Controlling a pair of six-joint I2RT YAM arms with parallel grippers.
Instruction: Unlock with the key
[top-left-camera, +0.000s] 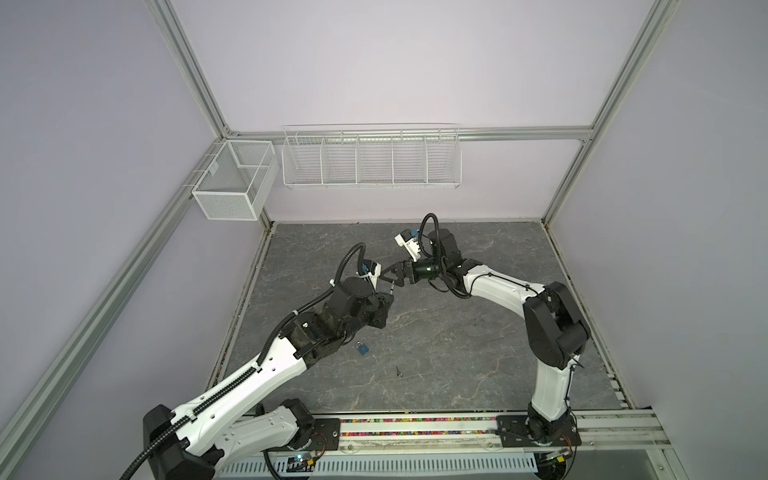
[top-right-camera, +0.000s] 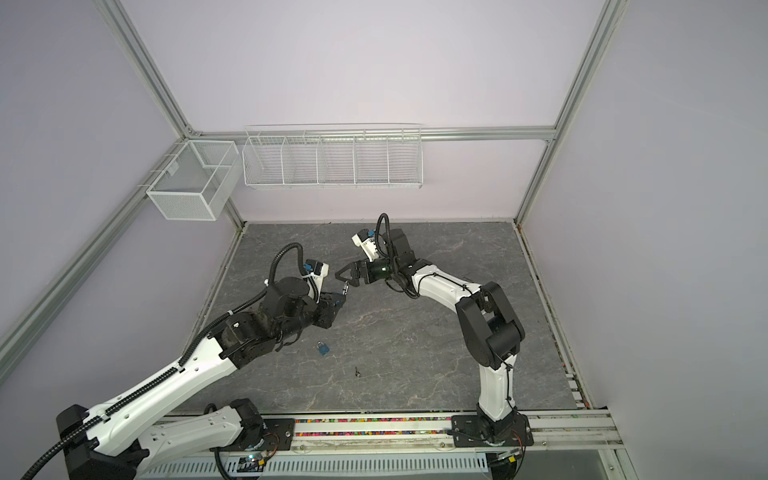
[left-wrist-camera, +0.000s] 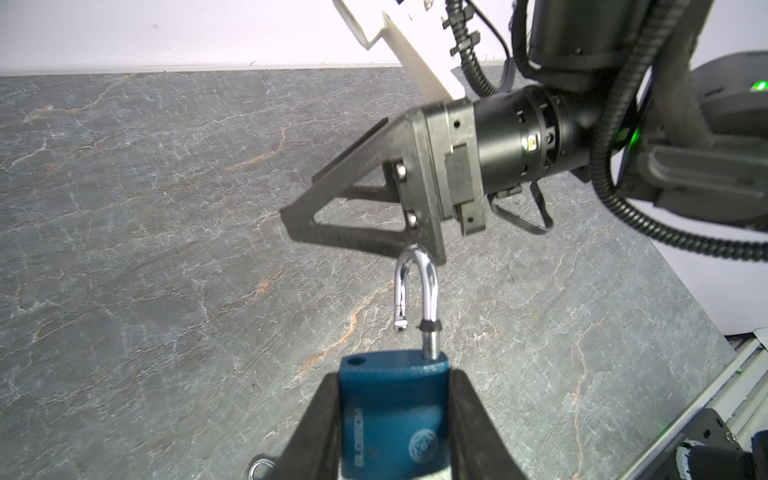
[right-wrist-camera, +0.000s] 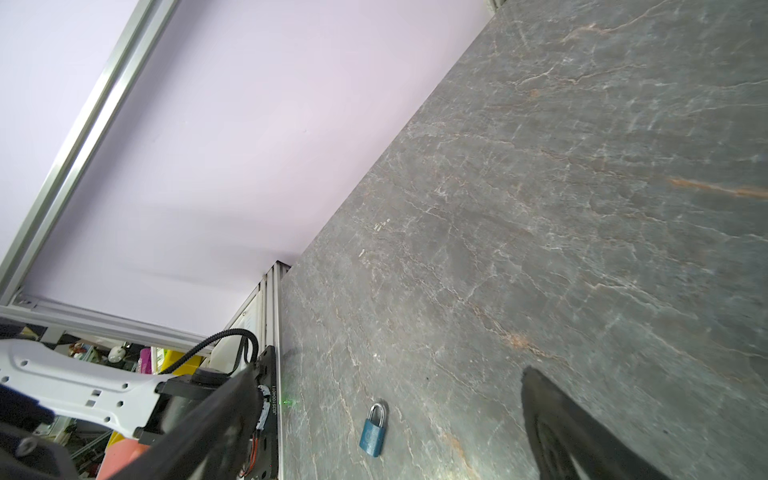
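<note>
Where the front rail (top-left-camera: 415, 428) closes the lower edge of both top views, the grey table (top-left-camera: 478, 353) beyond carries a small key (top-left-camera: 399, 371) at lower centre and, just up-left of it, a shut loose padlock (top-left-camera: 363, 348), with open slab to the right and up to the back wall (top-left-camera: 415, 208). At mid-frame the left gripper (left-wrist-camera: 392, 376) is part closed on the blue body of the held padlock (left-wrist-camera: 395, 415), its shackle (left-wrist-camera: 415, 291) sprung open. The right gripper (top-right-camera: 343, 277) stands spread wide, gripping nothing, one finger just beside that shackle.
</note>
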